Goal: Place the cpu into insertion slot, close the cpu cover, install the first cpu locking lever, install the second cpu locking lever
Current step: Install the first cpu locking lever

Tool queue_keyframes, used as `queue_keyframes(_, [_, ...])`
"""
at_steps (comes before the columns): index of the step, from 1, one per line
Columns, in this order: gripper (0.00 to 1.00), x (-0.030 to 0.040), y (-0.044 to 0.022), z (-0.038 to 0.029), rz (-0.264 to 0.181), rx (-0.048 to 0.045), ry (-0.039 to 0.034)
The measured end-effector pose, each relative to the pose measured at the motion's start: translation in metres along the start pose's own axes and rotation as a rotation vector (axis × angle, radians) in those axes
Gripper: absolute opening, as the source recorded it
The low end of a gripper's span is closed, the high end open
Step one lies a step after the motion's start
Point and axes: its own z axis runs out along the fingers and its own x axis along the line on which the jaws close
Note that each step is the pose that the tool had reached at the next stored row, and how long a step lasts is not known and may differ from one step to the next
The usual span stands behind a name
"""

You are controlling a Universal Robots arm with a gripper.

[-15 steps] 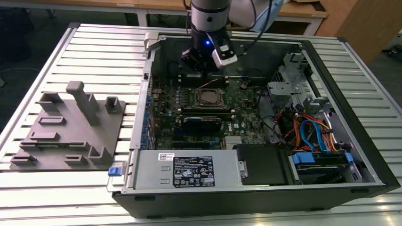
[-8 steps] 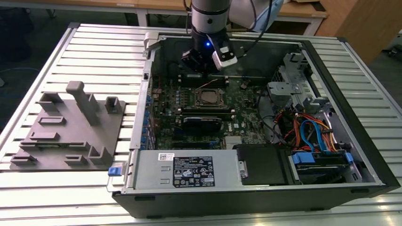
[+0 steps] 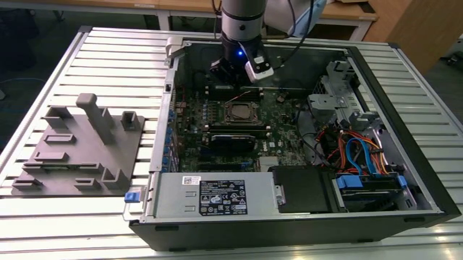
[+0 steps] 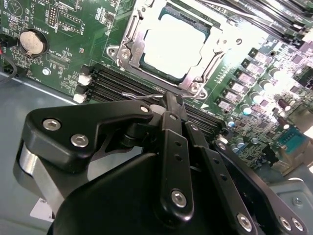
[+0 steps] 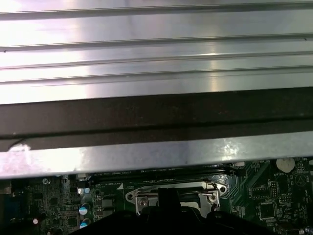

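Pale silver square cpu (image 4: 172, 45) seated, dark-silver metal-frame cpu cover (image 4: 128, 41) closed: black gripper (image 4: 168, 100), fingers drawn together, is poised at thin wire locking lever (image 4: 139, 96), judged to need hooking down.

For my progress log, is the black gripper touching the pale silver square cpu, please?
Apart: the second wrist view shows the dark-silver cpu cover frame and green circuit board between the black gripper and the pale cpu.

The pale silver-grey square cpu (image 4: 171, 46) has a smooth, bright metal top; the dark-silver metal cpu cover (image 4: 126, 44) shines; the black end effector (image 4: 168, 100) looks matt.
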Motion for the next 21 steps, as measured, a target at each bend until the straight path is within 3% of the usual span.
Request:
queue_keyframes(8, [0.1, -0.0018, 0.0003, 0.0033, 0.001, -0.0052, 0.0004])
queue_keyframes(21, [0.1, -0.0042, 0.0016, 0.0044, -0.004, -0.0055, 0.0009])
